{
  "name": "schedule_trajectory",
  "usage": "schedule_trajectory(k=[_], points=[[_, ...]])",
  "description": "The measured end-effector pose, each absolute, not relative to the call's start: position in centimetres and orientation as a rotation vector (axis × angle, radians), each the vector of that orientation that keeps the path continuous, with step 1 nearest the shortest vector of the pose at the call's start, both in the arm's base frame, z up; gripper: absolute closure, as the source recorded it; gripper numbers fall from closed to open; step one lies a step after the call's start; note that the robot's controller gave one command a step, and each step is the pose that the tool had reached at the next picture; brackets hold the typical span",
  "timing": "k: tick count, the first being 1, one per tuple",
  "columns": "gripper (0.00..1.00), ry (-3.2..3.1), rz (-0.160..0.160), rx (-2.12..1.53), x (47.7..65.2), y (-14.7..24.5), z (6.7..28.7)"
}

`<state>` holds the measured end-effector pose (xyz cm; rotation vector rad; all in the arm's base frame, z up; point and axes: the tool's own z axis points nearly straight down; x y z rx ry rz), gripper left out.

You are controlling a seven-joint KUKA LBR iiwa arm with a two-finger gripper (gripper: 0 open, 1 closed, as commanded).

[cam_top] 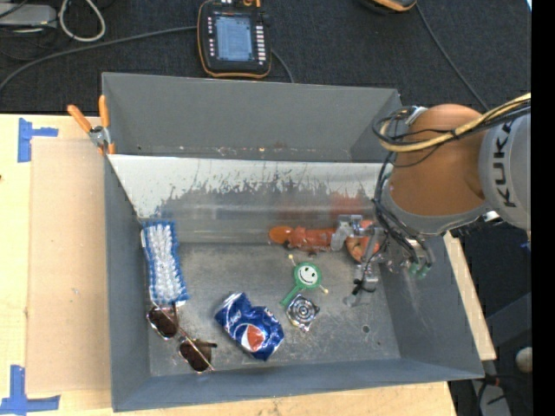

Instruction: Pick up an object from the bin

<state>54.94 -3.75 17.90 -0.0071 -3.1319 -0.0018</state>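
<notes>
Hand [360, 286] is seen low beside the green smiley toy [306, 276]; its spread cannot be told. Nothing is lifted yet.

Orange elongated toy [299, 237], lying flat along the back of the bin [251, 120], right of centre

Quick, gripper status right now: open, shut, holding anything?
Gripper: cannot be told whether open or closed; it is low in the right side of the bin, just right of the green smiley disc.
</notes>
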Motion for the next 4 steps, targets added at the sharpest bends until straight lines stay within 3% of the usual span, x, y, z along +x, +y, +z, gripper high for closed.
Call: schedule_trajectory(k=[1,2,3,4], points=[[0.0,-3.139,-0.001,-0.004,55.1,-3.7,18.3],[0.0,-3.107,-0.003,0.436,54.0,-0.4,8.9],[0.0,-3.086,0.0,0.606,52.4,0.7,13.4],[0.0,-2.942,-0.012,1.065,51.8,1.7,9.8]])
